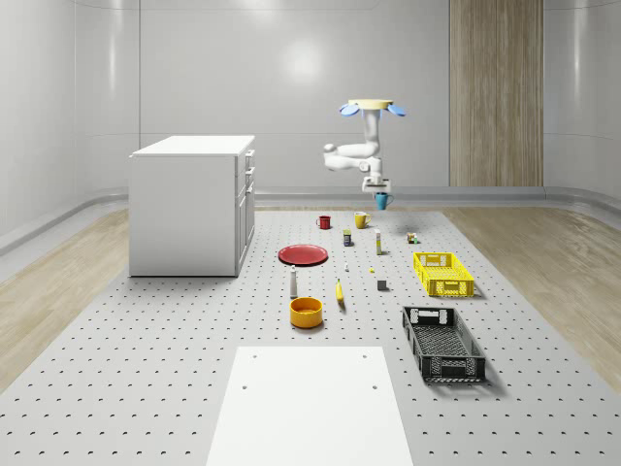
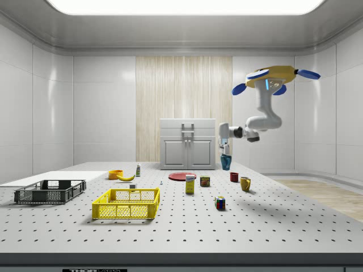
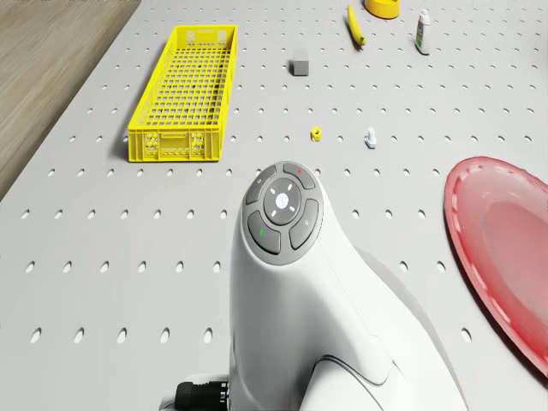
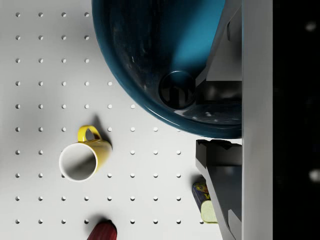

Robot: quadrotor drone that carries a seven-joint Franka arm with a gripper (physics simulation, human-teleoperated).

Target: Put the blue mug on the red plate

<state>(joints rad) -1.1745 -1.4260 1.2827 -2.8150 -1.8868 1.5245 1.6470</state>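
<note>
Quadrotor drone [image 1: 370, 105] hovering above the perforated grey table [image 1: 175, 369], two-finger gripper [image 1: 380, 196] gripping one glossy blue mug [image 1: 382, 201] aloft, one round red plate [image 1: 304, 254] lying apart, THORLABS legible on the table's front edge.

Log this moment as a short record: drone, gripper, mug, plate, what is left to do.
drone: hovers above the table's far end, resting on nothing
gripper: shut on the blue mug's rim, one finger inside, one outside
blue mug: lifted off the table, hanging to one side of the yellow mug
red plate: bare, on the table, toward the whole-scene view's left of the blue mug and nearer that camera
left to do: carry the blue mug over the red plate and set it down
</note>
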